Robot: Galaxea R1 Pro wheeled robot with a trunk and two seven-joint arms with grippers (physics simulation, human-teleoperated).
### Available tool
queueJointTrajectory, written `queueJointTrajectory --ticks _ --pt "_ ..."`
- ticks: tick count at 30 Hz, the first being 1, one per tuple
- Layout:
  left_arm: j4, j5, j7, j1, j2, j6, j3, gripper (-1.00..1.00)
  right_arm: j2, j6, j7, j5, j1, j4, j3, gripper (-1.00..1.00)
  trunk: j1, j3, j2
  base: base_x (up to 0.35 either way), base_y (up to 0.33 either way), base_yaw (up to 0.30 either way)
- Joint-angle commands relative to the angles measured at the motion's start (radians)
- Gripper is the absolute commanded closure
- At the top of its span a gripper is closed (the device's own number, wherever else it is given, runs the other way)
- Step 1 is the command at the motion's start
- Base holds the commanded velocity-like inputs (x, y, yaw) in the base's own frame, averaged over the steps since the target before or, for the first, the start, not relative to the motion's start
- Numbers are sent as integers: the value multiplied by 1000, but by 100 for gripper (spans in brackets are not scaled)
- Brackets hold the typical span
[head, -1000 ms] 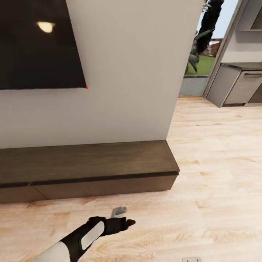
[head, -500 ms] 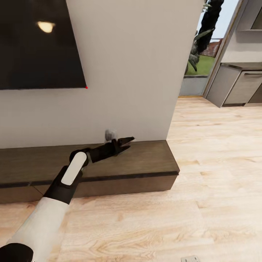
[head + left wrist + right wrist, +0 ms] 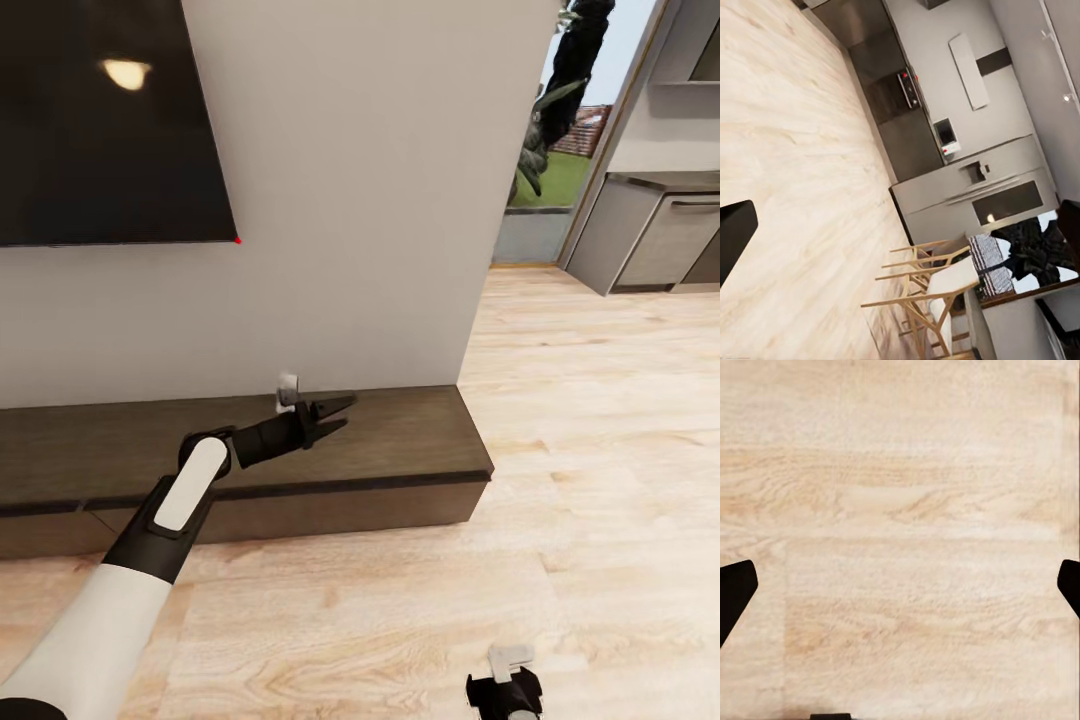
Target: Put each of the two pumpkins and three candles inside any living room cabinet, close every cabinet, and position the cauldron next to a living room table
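The cabinet (image 3: 400,440) is a long, low, dark-brown unit along the white wall, and the drawer fronts in view look shut. My left arm reaches over its flat top. The left gripper (image 3: 336,412) hovers just above the top near the wall, its fingers forked open and empty. Two black fingertips show in the left wrist view. My right gripper (image 3: 505,684) hangs low over the wooden floor at the bottom of the head view. Its two fingertips (image 3: 733,592) stand wide apart over bare floorboards. The pumpkins, candles and cauldron are out of view.
A black TV screen (image 3: 100,120) hangs on the wall above the cabinet. The wall ends at a corner (image 3: 470,300); light wooden floor (image 3: 600,450) stretches to the right toward grey kitchen cupboards (image 3: 655,240). Wooden chairs (image 3: 922,292) and kitchen appliances (image 3: 967,187) appear in the left wrist view.
My left arm rose from near the floor to above the cabinet top, then settled slightly lower and leftward. The right gripper has come up into the head view's bottom edge.
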Motion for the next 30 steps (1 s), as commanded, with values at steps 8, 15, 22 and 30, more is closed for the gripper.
queueJointTrajectory --ticks 8,15,22,30 --pt "-1 0 1 2 -2 0 0 -100 -45 6 -42 41 -46 -45 1 -100 0 0 0 0 0 0" --pt "2 -1 2 2 -9 -1 -5 -100 -74 45 -82 82 -86 -85 -1 -100 0 0 0 0 0 0" --pt "-1 -2 4 2 -10 -1 -54 -100 -64 302 -721 1198 -92 -156 7 -100 0 0 0 0 0 0" --pt "-4 -2 5 2 -11 -1 -84 -100 5 307 -773 1327 -90 -163 13 -100 0 0 0 0 0 0"
